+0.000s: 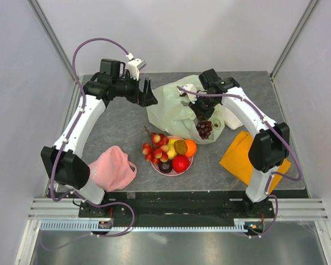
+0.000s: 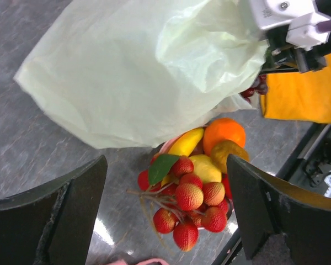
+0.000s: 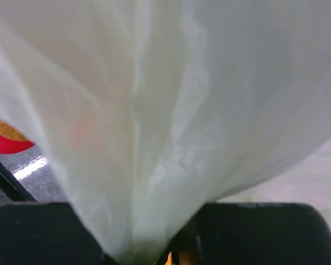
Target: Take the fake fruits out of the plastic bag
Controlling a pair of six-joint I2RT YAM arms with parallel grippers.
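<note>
Pink cloth point(image 1: 113, 168) bunched on the worktop point(image 1: 121, 127), near-left of the plate.

Pink plate point(image 1: 173, 173) is the only loaded container:
- apple point(image 1: 180, 163), red, near edge
- plum point(image 1: 165, 166), dark, just left of the apple
- berry cluster point(image 1: 156, 149), red-yellow with one green leaf, left side, stems hanging over the rim
- brown fruit point(image 1: 180, 146) in the middle, touching the orange point(image 1: 191, 147) at the far-right rim
- banana point(image 2: 186, 142) and a rounder yellow fruit point(image 2: 205, 167) wedged between the berries and the orange

All of it is piled up and touching.

Orange cloth point(image 1: 237, 154) lies flat, right of the plate and apart from it.

Plastic bag point(image 1: 174, 107) is just beyond the plate. It is pale yellow-green and crumpled, and its near edge reaches the plate's far rim. Grape bunch point(image 1: 204, 129) sits far-right of the plate at the bag's near-right edge, dark purple. Can't tell whether it is inside the film or just out of it. No other fruit shows through the bag.

White cloth point(image 1: 230, 117) is tucked against the bag's right side, further right of the grapes.

Right claw point(image 1: 201, 112) is over the bag's right part, above the grapes. Its fingers are pressed together on a gathered fold of bag film, and its wrist view is filled with that film.

Left claw point(image 1: 150, 97) is far-left of the plate at the bag's left edge. Its fingers are spread wide with nothing between them, and it points toward the bag and plate.
</note>
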